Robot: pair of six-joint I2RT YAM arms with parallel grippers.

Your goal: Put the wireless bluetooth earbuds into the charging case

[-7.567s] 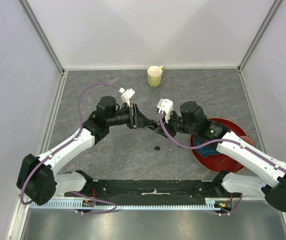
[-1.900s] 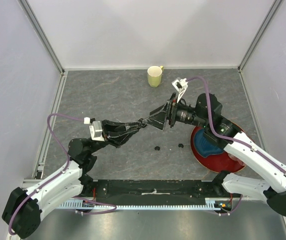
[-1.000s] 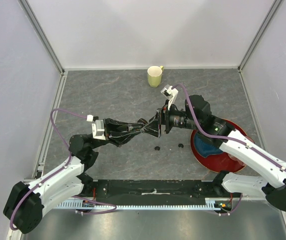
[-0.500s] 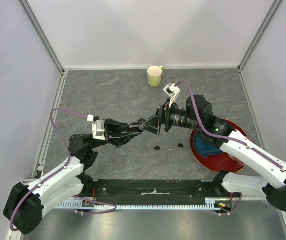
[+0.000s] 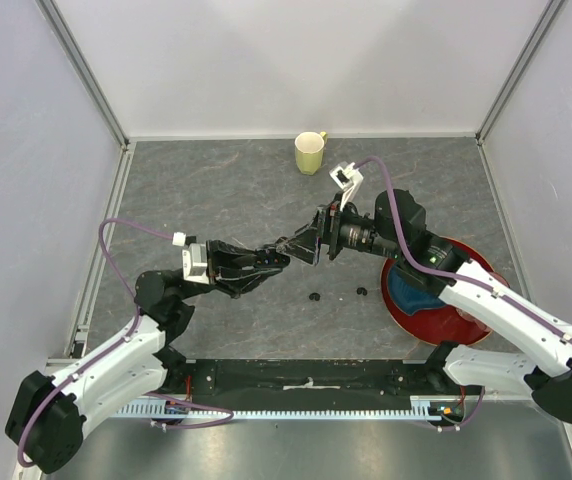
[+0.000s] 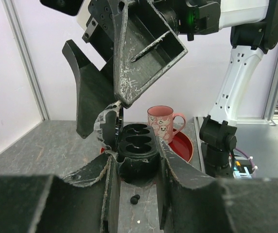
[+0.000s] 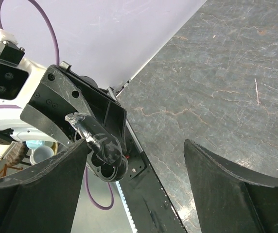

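Gripping the open charging case (image 6: 138,154), left gripper (image 5: 278,257); right gripper (image 7: 135,143) agape, empty, overhead; pink mug (image 6: 162,124) behind.

The small black oval plastic charging case (image 6: 137,156) looks smooth and glossy. The left gripper (image 6: 136,162) has matt black plastic fingers (image 6: 180,182), scuffed whitish along the edges. The grey marbled tabletop (image 5: 216,190) looks matt.
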